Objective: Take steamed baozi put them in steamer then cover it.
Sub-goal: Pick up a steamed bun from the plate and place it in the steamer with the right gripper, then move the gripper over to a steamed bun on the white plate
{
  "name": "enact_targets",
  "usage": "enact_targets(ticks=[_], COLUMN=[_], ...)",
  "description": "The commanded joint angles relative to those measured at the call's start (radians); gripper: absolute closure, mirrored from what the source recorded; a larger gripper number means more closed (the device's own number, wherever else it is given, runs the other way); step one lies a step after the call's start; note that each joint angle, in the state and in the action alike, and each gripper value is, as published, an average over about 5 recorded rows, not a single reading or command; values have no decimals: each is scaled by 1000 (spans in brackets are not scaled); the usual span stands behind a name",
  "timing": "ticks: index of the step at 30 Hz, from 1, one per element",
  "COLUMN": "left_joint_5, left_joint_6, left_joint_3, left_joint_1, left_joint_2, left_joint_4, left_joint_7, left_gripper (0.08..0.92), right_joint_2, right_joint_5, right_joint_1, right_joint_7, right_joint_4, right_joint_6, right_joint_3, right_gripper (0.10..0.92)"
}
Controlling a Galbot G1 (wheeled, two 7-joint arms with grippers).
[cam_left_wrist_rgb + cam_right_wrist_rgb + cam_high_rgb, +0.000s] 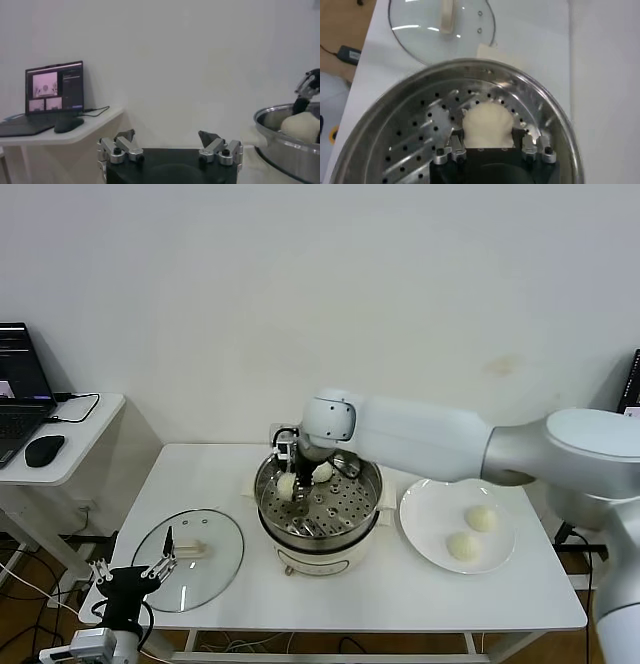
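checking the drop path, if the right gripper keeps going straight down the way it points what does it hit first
Most likely the perforated floor of the steamer. The right gripper points down into it, shut on a bun, so the bun would probably touch the metal first. The gap below the bun is hard to judge.

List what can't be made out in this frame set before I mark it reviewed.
- Right gripper fingertips: in the right wrist view the held baozi covers them.
- Steamer base: in the head view the basket hides most of it; both wrist views cut the rim off.
- Second baozi inside: head view, partly behind the right arm.
- Cover: its far side is cut off in the right wrist view.
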Motion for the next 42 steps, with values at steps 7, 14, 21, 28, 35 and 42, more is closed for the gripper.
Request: enact_targets(ticks=[7,14,21,28,35,42], left_joint_5=[0,0,1,4,7,10], left_joint_6=[0,0,1,-1,1,4], left_joint_3=[0,-5,0,15,33,39], left_joint_1=[-1,7,13,13,5,0], left_joint_2=[-1,0,6,8,20,21], left_joint_4=[-3,-11,-25,-20,-17,-6], left_joint_7=[0,0,1,2,2,3], left_gripper=[177,177,177,177,177,177], right_joint_2=[7,-184,-492,-841,-988,-1024], right_joint_5=[1,-39,-207,-382,-509,-616], right_joint_1=[-7,174,287,244,88,-237], right_joint_7=[5,-165,-329,-402,-403,-367], right_joint_4=[-13,125,317,454,479,444], right_joint_6=[-3,52,200,338,401,395], right_joint_3=[27,19,-28,-38,5,250], right_gripper=[332,207,203,203,203,203])
